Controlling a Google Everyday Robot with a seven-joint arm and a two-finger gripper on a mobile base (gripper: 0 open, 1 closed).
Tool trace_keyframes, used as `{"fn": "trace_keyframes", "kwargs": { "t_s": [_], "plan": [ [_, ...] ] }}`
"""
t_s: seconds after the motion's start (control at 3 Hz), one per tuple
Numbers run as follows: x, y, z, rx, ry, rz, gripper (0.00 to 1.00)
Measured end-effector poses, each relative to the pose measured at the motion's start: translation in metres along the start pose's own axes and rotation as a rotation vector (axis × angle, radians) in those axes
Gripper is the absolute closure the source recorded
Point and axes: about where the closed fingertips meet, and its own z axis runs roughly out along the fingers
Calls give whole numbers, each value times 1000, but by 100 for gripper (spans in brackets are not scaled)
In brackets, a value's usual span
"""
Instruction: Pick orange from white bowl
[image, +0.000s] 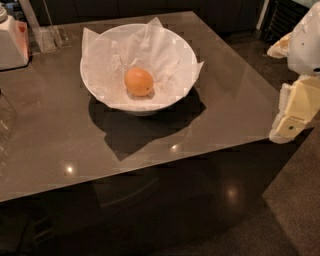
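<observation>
While my gripper (292, 112) hangs off the table's (60, 145) right edge, it is fully open, no orange in it | orange (138, 81) sits mid white bowl (150, 106) | step: approach; next I'd guess reach left, then down onto it

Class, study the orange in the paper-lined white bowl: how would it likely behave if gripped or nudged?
The orange looks round and smooth-skinned, so it would probably roll if nudged, though the crumpled paper and sloped white bowl should catch it. It seems firm, perhaps slightly slippery to grip. The hand hangs right of the table, away from the fruit.
</observation>
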Motion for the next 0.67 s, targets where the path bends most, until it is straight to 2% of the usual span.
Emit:
{"fn": "trace_keyframes", "kwargs": {
  "t_s": [0.33,0.67],
  "plan": [
    [-35,-19,9,-42,-119,-54,0],
    [-94,-38,23,-115,-278,-137,0]
  ]
}}
